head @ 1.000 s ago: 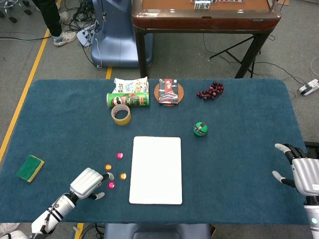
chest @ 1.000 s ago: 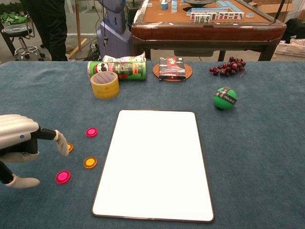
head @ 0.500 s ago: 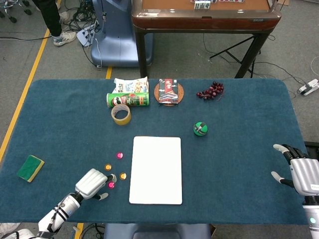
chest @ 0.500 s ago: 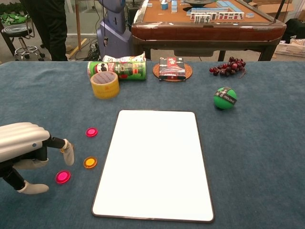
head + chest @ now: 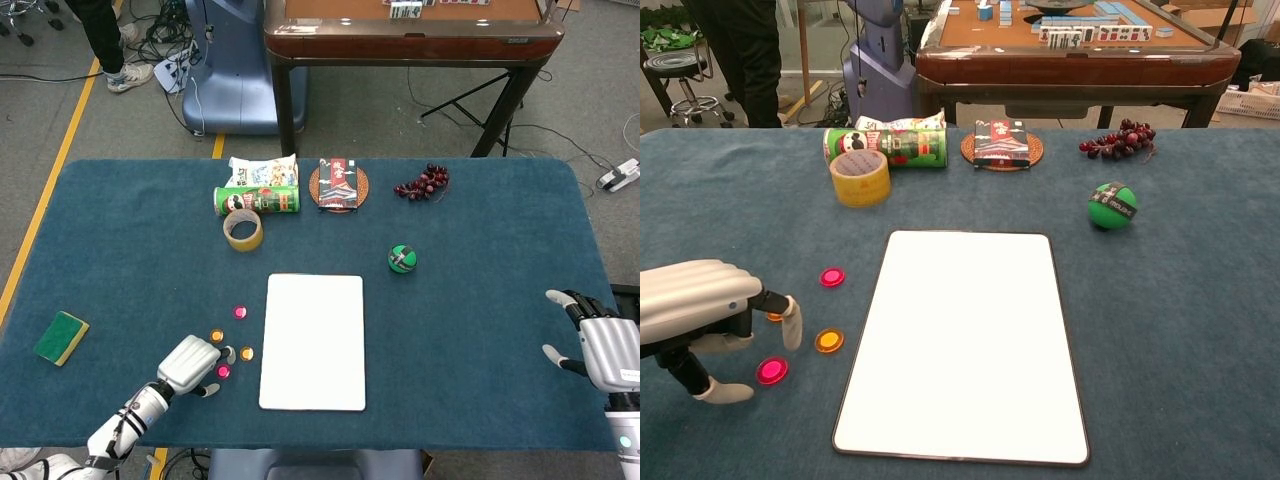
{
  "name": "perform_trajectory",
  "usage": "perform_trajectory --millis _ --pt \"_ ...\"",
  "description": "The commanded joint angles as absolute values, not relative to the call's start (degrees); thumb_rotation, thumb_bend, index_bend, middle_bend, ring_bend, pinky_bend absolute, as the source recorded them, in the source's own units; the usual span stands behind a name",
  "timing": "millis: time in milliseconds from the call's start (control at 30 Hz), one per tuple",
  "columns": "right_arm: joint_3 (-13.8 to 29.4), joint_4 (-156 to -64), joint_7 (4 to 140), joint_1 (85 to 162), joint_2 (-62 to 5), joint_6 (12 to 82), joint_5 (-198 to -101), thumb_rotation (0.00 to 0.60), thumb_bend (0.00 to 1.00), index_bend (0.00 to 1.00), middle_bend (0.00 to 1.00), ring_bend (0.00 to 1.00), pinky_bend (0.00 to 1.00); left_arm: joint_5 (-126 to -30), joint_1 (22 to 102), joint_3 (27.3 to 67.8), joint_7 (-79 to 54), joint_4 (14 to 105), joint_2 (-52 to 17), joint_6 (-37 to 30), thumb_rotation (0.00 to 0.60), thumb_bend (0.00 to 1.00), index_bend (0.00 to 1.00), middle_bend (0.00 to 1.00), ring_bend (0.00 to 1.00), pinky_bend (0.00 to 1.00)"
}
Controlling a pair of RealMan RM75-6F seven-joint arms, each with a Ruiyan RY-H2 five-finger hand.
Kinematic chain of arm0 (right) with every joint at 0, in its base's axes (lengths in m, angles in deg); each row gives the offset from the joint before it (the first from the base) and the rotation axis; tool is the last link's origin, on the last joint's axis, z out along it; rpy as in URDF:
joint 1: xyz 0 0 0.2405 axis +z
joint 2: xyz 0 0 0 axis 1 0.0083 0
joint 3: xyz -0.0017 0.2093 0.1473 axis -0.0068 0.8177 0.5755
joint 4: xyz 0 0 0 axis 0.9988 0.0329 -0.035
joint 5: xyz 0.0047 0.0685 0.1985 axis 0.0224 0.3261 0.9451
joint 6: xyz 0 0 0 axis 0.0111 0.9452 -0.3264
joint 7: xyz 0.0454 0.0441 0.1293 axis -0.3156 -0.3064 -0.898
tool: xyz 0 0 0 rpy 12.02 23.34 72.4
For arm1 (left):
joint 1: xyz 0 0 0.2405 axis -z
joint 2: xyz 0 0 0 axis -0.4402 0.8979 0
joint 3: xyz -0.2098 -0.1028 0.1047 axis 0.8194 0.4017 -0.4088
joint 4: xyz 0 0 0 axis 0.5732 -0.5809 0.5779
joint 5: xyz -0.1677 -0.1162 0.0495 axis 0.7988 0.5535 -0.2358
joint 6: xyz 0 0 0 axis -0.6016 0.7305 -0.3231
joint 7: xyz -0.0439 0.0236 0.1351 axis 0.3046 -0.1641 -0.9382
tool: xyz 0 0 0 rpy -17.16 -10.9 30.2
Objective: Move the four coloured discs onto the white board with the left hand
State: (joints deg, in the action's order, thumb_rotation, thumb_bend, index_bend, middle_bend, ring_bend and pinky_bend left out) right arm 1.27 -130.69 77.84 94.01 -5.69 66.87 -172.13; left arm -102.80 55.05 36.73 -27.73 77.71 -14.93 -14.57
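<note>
Since a second ago, the left hand [image 5: 700,312] has been carried forward and lowered among the discs, its fingers [image 5: 790,322] curled downward and holding nothing. One disc should be pinched cleanly without the others being nudged. The orange disc [image 5: 829,341] lies just beyond the fingertips toward the white board [image 5: 965,340], the pink disc [image 5: 771,370] between fingers and thumb.

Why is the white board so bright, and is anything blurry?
Chest view: the white board is washed out to plain white with no texture; the left hand at the edge is sharp, with a soft shadow under it. Head view: even light, and the discs are tiny but not blurred.
</note>
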Motion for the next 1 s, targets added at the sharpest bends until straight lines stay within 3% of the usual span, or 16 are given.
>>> perform_trajectory --millis 33,1000 --pt "1.3 -130.7 77.9 94.0 -5.7 66.8 -172.1 0.6 0.0 0.25 0.27 0.29 0.48 -101.6 55.3 36.9 -28.5 77.9 -15.1 -15.2 0.6 0.22 0.5 1.0 1.0 1.0" --pt "1.2 -130.8 78.5 94.4 -5.9 66.1 -171.8 0.6 0.0 0.25 0.27 0.29 0.48 -97.1 56.5 36.7 -28.2 77.0 -16.4 -15.9 0.6 0.22 0.51 1.0 1.0 1.0"
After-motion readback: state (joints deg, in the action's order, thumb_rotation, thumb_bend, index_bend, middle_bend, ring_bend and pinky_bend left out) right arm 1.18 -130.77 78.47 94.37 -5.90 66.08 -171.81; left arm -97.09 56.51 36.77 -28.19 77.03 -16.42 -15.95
